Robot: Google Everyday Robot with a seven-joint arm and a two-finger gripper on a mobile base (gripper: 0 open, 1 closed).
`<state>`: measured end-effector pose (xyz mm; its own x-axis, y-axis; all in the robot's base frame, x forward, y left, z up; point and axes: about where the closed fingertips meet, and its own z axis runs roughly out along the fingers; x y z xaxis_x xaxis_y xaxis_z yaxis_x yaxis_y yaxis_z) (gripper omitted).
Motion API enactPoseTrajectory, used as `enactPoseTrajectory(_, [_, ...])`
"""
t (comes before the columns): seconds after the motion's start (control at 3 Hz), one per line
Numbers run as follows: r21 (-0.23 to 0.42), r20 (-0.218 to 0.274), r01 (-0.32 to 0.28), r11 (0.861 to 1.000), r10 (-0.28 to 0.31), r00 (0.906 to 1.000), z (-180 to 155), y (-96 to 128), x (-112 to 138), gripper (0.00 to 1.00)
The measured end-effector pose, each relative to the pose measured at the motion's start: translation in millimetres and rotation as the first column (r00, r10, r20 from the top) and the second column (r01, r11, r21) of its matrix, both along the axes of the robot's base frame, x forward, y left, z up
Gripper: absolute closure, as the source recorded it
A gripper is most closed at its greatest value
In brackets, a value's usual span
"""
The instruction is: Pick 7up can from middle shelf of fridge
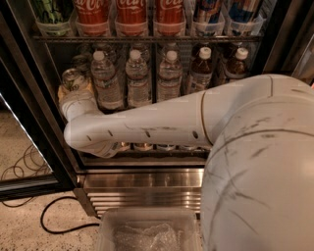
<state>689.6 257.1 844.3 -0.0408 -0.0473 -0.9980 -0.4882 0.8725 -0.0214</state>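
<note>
The fridge (274,29) stands open before me, with its steel base and grille (142,193) below. The 7up can (72,79), pale with green marks and a shiny top, is at the far left of the row of bottles. My white arm (162,122) reaches in from the right and bends up at the left. The gripper (74,96) is right under and against the can. The middle shelf, where the bottles and the can stand, is mostly hidden behind my arm.
Red Coca-Cola cans (131,12) stand on the upper rack (147,38). Water bottles (137,76) and dark bottles (200,68) stand right of the can. Gold-brown cans (142,146) show below the arm. A clear bin (147,230) sits in front. A black cable (54,223) lies on the floor.
</note>
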Motion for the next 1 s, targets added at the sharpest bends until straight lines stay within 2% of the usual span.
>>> enactPoseTrajectory(0.33, [0.004, 0.018, -0.009, 1.0, 0.009, 0.9998, 6, 1, -5, 1.0])
enactPoseTrajectory(1.0, [0.002, 0.094, -0.012, 1.0, 0.011, 0.9955, 33, -3, -18, 1.0])
